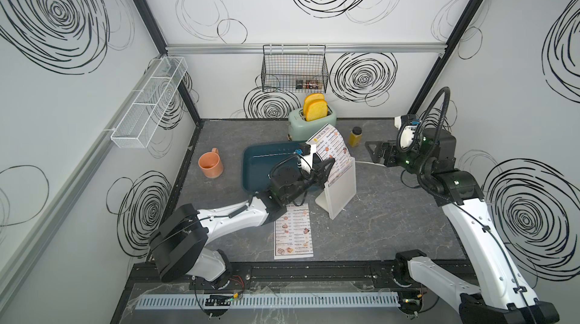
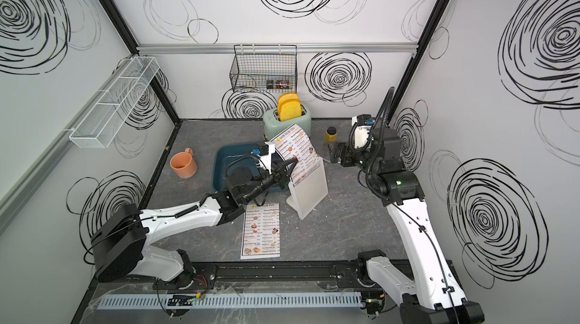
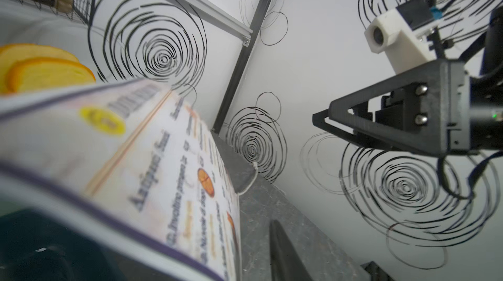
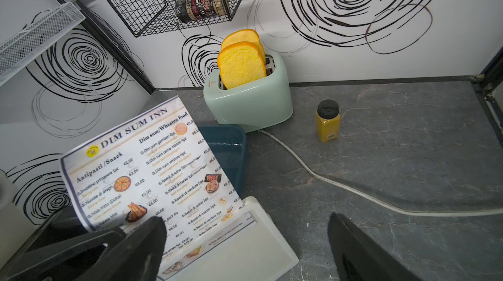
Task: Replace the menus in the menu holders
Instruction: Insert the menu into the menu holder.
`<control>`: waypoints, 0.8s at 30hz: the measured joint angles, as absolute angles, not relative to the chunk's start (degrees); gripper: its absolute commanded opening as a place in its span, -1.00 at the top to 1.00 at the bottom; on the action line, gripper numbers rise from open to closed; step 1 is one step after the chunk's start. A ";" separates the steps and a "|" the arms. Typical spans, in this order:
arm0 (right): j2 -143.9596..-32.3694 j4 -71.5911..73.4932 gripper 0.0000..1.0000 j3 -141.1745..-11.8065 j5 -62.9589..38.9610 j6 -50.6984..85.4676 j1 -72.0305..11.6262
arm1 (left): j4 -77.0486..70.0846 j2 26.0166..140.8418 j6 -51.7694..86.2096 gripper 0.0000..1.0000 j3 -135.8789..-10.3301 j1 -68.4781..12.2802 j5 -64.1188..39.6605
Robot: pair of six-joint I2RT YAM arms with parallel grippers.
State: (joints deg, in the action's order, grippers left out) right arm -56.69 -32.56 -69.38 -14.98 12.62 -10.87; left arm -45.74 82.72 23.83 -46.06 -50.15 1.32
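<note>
White laminated sheet: the upright menu (image 1: 329,150) is seated by its lower end in the menu holder (image 1: 342,190), at frame centre in both top views. Its upper part stands out of the slot and is curled back toward the mint toaster (image 1: 298,124).

The left gripper (image 1: 327,168) is placed at the sheet's left edge, just above the holder's top. Its jaws are parted. In the left wrist view one finger (image 3: 280,241) is separated from the sheet by bare tabletop, so no clamp is noted.

The right gripper (image 1: 373,150) is held in the air right of the holder, apart from the sheet, jaws spread wide with nothing between them.

The flat menu (image 1: 293,231) is laid on the grey table (image 1: 392,228) below the holder, its upper left corner covered by the left arm.

Read on the upright menu, right wrist view: "DIM SUM INN", "Antipasti /Snack", "Dim sum/Wheaten food", with prices in euros.

The teal bin (image 1: 260,162) is set left of the holder. The yellow spice jar (image 1: 356,137) is near the right gripper, and the orange mug (image 1: 211,165) is at far left.
</note>
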 measured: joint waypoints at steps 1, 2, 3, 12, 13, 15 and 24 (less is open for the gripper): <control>-56.69 -32.56 -0.95 -69.38 -14.98 12.62 -10.87 | -45.87 82.72 23.79 -0.01 -46.06 -50.13 1.17; -56.69 -32.56 -0.95 -69.38 -14.96 12.62 -10.87 | -46.00 82.72 23.77 -0.05 -46.06 -50.09 1.08; -56.69 -32.56 -0.95 -69.38 -14.96 12.62 -10.87 | -46.11 82.72 23.81 -0.04 -46.06 -49.98 1.04; -56.66 -32.62 -0.95 -69.38 -14.83 12.60 -10.87 | -47.09 83.99 23.92 0.76 -46.39 -49.19 -1.04; -56.66 -32.62 -0.95 -69.38 -14.81 12.60 -10.87 | -47.31 84.09 23.83 0.77 -46.26 -49.41 -1.17; -56.66 -32.62 -0.95 -69.38 -14.81 12.60 -10.87 | -48.40 84.12 23.64 0.70 -45.45 -49.91 -1.41; -56.69 -32.60 -0.95 -69.38 -15.20 12.84 -10.87 | -49.41 84.14 22.90 0.20 -43.70 -50.35 -1.87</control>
State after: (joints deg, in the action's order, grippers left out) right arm -56.69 -32.60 -69.38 -15.20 12.84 -10.87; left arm -49.41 84.14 22.90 -43.70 -50.35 -1.87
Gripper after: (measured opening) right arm 0.974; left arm 0.449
